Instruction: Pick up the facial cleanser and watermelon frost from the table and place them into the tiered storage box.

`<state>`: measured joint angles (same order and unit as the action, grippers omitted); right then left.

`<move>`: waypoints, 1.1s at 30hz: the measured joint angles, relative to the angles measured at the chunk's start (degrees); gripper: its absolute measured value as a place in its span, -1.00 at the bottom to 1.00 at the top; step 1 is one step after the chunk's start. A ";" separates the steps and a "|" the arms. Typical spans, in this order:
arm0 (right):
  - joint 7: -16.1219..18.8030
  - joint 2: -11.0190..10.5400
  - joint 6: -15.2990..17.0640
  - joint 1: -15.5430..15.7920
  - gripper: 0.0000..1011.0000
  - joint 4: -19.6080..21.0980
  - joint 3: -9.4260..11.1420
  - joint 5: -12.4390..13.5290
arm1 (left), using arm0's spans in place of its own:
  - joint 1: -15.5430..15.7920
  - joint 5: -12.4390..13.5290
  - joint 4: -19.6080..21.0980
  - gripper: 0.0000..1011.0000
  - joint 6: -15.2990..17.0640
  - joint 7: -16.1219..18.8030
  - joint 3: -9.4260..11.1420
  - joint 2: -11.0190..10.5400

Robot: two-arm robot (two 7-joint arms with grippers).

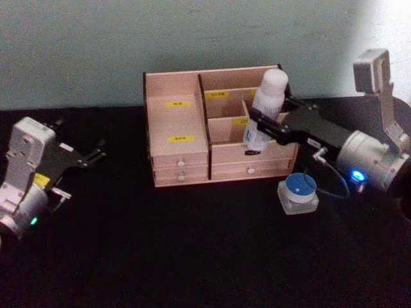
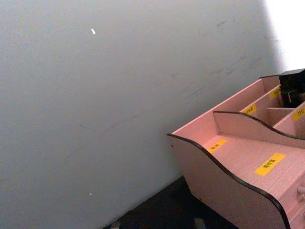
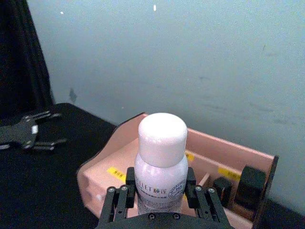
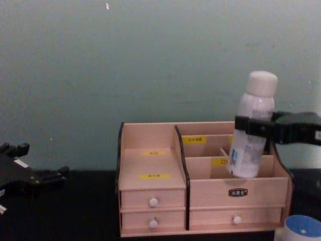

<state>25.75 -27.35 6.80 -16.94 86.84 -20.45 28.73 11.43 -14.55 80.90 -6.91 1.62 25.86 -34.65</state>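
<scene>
The right gripper (image 1: 260,126) reaches in from the right side. Its fingers (image 3: 119,200) are closed tight around the middle of the facial cleanser (image 1: 270,88), a white bottle with a round white cap. The bottle is up in the air and leans a little. Its bottom end is over the right half of the tiered storage box (image 1: 172,87), near the front small slots. I cannot tell if the bottom is past the slot's top edge or is touching the wood.

The box stands at the back of the dark counter (image 1: 192,256), close to the wall. It has dark wavy side edges, yellow labels and drawers with white knobs. Its big left slot is open on top.

The watermelon frost (image 1: 299,192) is a small pot with a blue lid. It sits on the counter just beside the box's front right corner, under the right arm, not touching the box.

The left gripper (image 1: 90,157) rests far off to the left, well apart from the box's left edge. Its fingers are spread apart and hold nothing. There is bare counter between it and the box, and in front of the box too.
</scene>
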 joint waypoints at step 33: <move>-2.25 11.43 -2.04 -15.57 0.18 -20.33 -3.76 -6.85 | 0.00 0.00 0.00 0.98 0.00 0.00 0.00 0.00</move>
<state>23.50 -15.92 4.76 -32.51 66.51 -24.21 21.88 11.43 -14.55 80.90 -6.91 1.62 25.86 -34.65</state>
